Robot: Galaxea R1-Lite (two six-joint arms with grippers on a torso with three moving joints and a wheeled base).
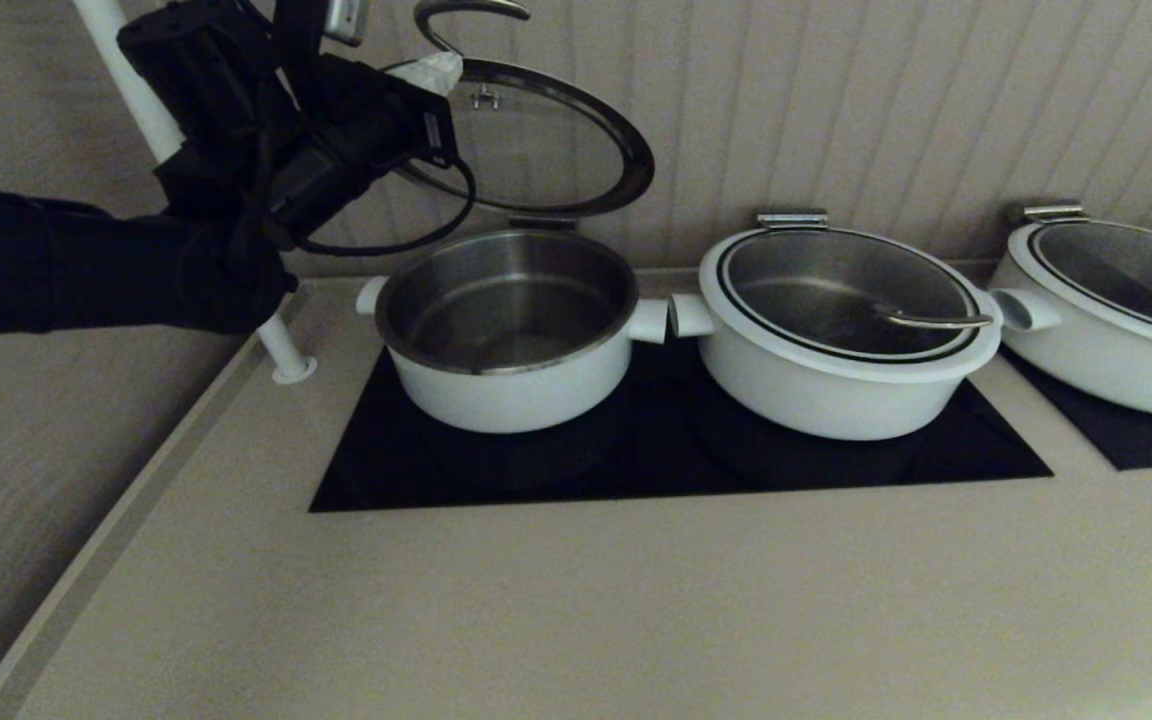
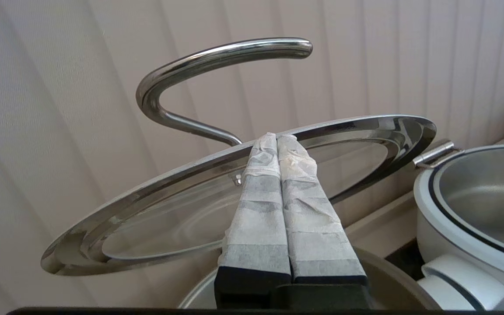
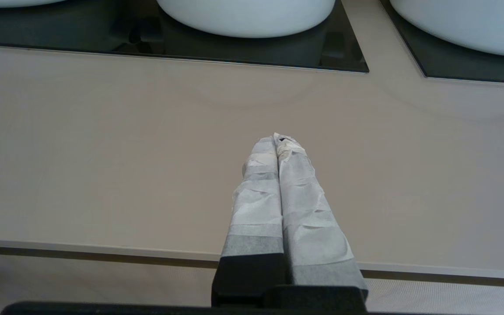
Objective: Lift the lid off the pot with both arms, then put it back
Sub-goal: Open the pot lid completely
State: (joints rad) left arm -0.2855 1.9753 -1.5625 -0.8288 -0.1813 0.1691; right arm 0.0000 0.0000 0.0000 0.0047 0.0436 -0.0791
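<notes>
Two pincers are clenched: the left pincer (image 2: 277,136) presses against the rim of the lid (image 1: 536,140), which is tilted up above the open pot (image 1: 508,325); the right pincer (image 3: 278,139) grasps nothing, hovering over the desk (image 3: 103,153).

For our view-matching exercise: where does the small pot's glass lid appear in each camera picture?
Head view: lid tilted open above the pot, upper centre-left, left end effector at its rim.
Left wrist view: fills the middle.
Right wrist view: not in it.
Shared landmark: the neighbouring white pot.
</notes>
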